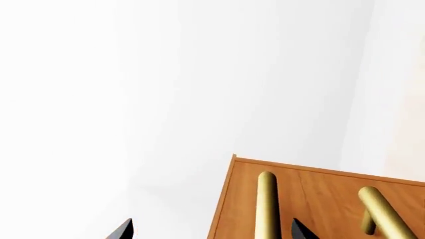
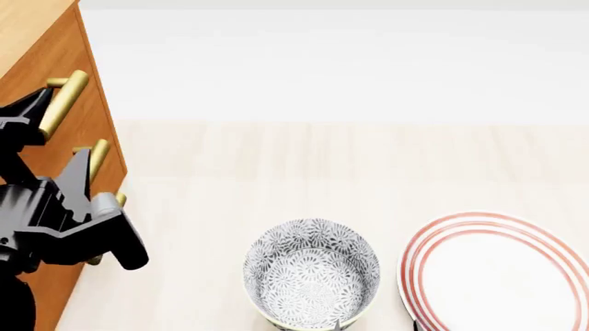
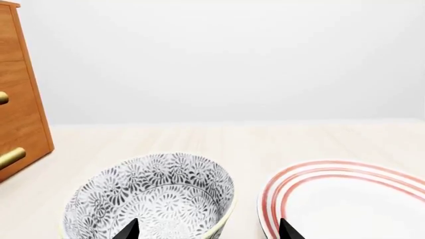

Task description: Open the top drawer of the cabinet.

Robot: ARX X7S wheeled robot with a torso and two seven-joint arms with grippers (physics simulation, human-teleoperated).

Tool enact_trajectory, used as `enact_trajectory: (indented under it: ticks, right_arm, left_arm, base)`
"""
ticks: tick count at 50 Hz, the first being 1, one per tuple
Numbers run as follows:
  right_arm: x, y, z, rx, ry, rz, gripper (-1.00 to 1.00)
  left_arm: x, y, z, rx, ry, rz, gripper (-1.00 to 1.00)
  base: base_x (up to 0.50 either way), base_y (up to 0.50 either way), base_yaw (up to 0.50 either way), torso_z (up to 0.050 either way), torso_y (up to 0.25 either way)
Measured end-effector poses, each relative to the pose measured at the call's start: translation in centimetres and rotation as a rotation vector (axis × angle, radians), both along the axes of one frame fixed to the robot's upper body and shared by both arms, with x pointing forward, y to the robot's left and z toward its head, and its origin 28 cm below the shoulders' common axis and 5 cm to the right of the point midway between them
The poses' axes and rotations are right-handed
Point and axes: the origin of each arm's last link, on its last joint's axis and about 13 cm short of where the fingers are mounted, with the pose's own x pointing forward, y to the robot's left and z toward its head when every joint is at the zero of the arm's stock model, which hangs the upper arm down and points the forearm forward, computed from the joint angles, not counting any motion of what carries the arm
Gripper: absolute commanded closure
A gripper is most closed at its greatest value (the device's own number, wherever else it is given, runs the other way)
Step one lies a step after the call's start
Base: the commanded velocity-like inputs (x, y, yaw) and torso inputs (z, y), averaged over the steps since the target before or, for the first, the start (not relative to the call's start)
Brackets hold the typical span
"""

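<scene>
I hold the left gripper wide open and empty, one fingertip in front of the top drawer beside its brass handle, the other off the cabinet edge. Likely, closing here pinches the bar, not the edge. The drawer appears shut, at the table's left. Free space lies rightward; the bowl and plate stand close together. The right gripper hangs open, empty.
</scene>
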Motion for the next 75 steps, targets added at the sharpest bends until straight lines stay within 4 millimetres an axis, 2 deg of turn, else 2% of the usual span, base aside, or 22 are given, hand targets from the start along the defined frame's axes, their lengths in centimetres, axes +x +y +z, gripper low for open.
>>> enact_trajectory:
  ticks: [28,75]
  right_arm:
    - [0.0,0.0,-0.1,0.002,0.007,0.001,-1.0]
    - [0.1,-0.1,-0.2,0.009,0.022,-0.006,-1.0]
  left_arm:
    - [1.6,0.8,0.6,0.03,0.038,0.032,-1.0]
    - [3.0,2.1,-0.3,0.05,0.084,0.091,-1.0]
  base:
    - [0.0,0.0,0.0,0.0,0.0]
    - [0.0,0.0,0.0,0.0,0.0]
